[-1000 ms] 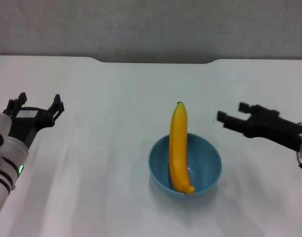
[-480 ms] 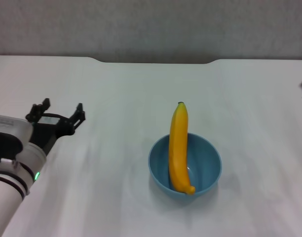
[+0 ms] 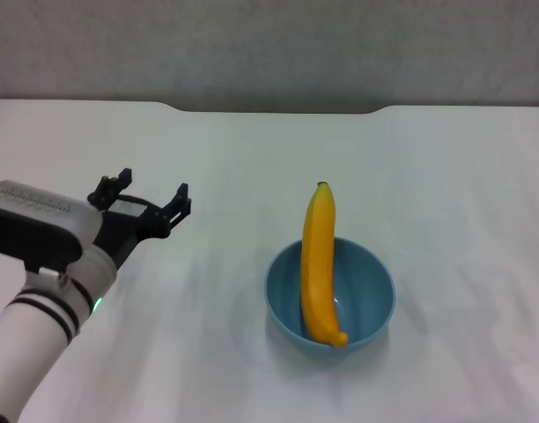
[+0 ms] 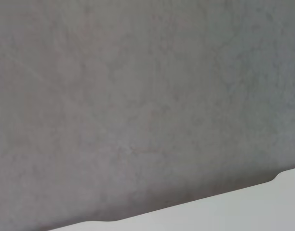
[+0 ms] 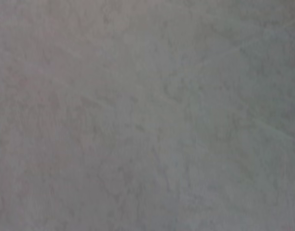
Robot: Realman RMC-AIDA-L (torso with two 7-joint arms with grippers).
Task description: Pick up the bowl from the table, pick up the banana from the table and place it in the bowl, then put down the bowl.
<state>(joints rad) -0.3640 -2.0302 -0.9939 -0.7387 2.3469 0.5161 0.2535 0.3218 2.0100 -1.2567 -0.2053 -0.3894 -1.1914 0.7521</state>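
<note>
Your left end effector (image 3: 149,203) hangs above the surface (image 3: 217,159) with its fingers spread open and nothing between them. Your right end effector is not in view in the current pictures, so you cannot count on knowing its state.

Out from the left end effector's open tips, across a stretch of bare surface toward the robot's right and slightly nearer the body, sits the bowl (image 3: 372,304), well apart from the fingers. The banana (image 3: 318,256) lies inside it, its lower end propped on the near rim and its dark stem end sticking out past the far rim.

Judging from this, the banana is in place and the bowl rests on the surface, so the task looks essentially finished.

If you do take hold again, treat the bowl as glossy and likely slippery, rigid, and probably light; grip the rim wall on the side facing the end effector, clear of the banana. The banana overhangs and could roll or tip out if the bowl tilts, so keep it level. The banana itself looks smooth and firm; its middle would be the balanced place to pinch.
</note>
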